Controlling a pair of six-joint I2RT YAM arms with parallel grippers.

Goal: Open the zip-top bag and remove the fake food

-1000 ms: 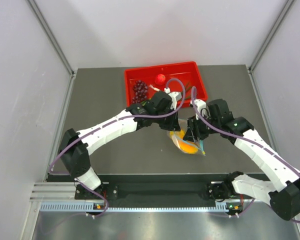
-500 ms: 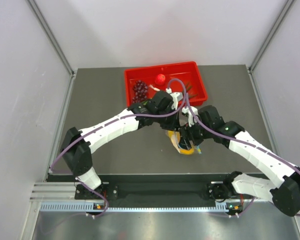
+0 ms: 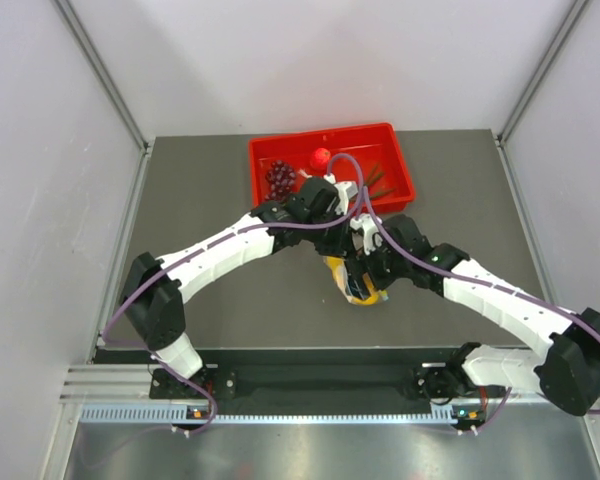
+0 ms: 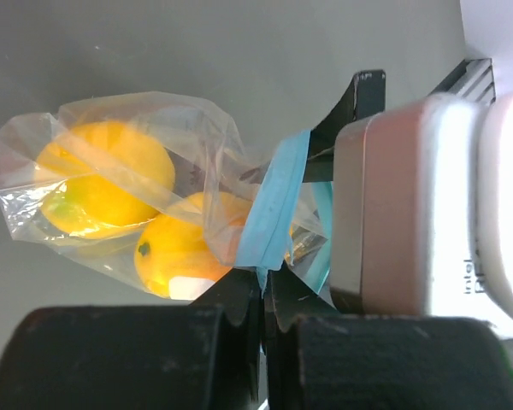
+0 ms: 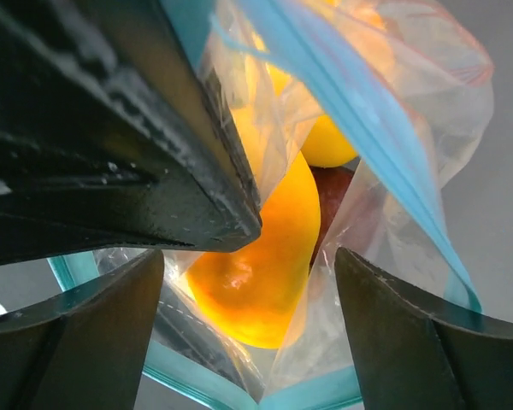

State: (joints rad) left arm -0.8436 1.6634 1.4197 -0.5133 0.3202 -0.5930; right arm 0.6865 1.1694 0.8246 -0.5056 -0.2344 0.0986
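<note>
Near the middle of the bench [image 3: 200, 200], slightly toward its near edge, the zip-top bag [image 3: 360, 285] hung lifted from the left gripper [image 4: 263, 286], whose jaws were pressed together on the teal zip strip [image 4: 278, 201]. The right gripper [image 5: 248, 299] stood at the bag mouth with its jaws spread wide, one finger either side of the mango [image 5: 256, 256]; contact with the fruit could not be confirmed. The lemon [image 5: 325, 141] and the maroon piece [image 5: 329, 196] lay behind the mango, all three inside the film. The step in hand appeared to be extraction of the first fruit. To do it well, the left pinch should hold the strip firmly and keep the mouth facing the right arm. The right fingers should enter past the loose film, close on the mango alone, and withdraw along the line of the opening so that no plastic is trapped. The bench was a matt dark grey sheet, with a red tray [image 3: 365, 150] holding a grape bunch [image 3: 280, 180] and a red ball [image 3: 321, 157] at its far edge. Plain pale walls [image 3: 60, 200] enclosed the cell.
</note>
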